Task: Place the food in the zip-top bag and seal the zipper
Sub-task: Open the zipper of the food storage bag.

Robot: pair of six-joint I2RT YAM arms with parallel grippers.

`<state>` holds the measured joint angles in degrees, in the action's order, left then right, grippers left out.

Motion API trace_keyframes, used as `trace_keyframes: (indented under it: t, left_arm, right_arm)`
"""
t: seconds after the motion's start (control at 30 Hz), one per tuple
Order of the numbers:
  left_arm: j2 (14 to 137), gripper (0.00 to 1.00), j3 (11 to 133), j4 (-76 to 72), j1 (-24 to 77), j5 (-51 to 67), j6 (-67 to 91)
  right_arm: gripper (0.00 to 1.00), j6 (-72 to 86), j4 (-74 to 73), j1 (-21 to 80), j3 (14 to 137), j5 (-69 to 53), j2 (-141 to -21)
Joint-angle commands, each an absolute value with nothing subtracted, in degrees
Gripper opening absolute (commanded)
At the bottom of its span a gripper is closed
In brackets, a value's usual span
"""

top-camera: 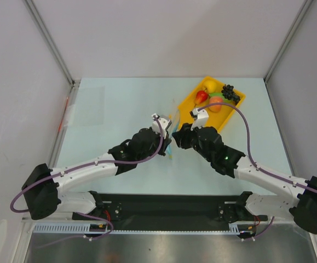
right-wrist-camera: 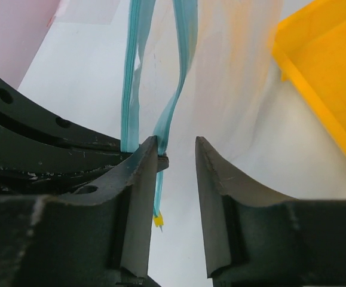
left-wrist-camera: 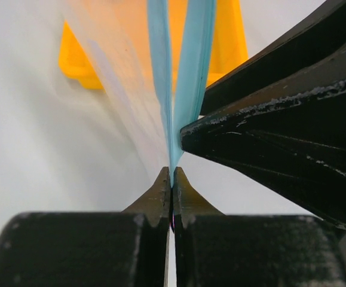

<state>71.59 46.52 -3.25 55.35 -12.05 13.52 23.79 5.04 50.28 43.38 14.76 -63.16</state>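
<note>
Both arms reach inward from the near edge and meet over the middle of the table point(top-camera: 114, 104), wrists angled toward each other and toward the far side.

The left gripper point(left-wrist-camera: 171, 186) is pinched tight on the zipper point(left-wrist-camera: 190, 66). From that pinch the two teal strips run away from the fingers and spread apart.

The right gripper point(right-wrist-camera: 177, 156) sits just right of the left one. Its fingers stand apart with nothing clamped. One zipper strip passes the tip of its left finger point(right-wrist-camera: 140, 191), and its end hangs loose in the gap.

The zip-top bag point(right-wrist-camera: 232, 72) is held by the left gripper alone. Its clear film is hard to make out from above. Both wrist views cut off its far part, and you cannot tell whether it touches the table.

The food point(top-camera: 215, 106) lies in the yellow tray point(right-wrist-camera: 322, 72), just beyond the grippers and slightly to the right.
</note>
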Motion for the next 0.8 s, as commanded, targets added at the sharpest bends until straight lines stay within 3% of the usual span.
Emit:
trace_keyframes:
  t: [0.0,0.13,0.2,0.27,0.37,0.77]
  left_arm:
    - [72.15,0.0,46.4,-6.59,55.46,-9.58,14.07]
    - [72.25,0.0,46.49,-6.59,55.46,-9.4,14.33]
    - [71.72,0.15,46.41,-6.59,55.37,-9.23,14.59]
    - [70.67,0.33,45.97,-6.68,55.46,-9.32,14.76]
    - [69.09,0.49,45.53,-6.5,55.37,-10.1,14.94]
    - [68.56,0.54,45.62,-5.27,55.28,-15.55,14.94]
  right_arm:
    - [0.36,24.08,8.52,50.63,42.63,15.65,-61.7]
    - [0.07,23.55,8.62,50.62,42.63,15.03,-61.7]
    - [0.0,23.55,8.09,50.45,42.72,15.55,-61.7]
    - [0.0,23.56,8.0,50.27,42.71,15.73,-61.61]
    - [0.0,23.64,7.91,50.27,42.72,15.47,-61.7]
    - [0.0,23.12,8.17,50.36,43.24,13.01,-62.75]
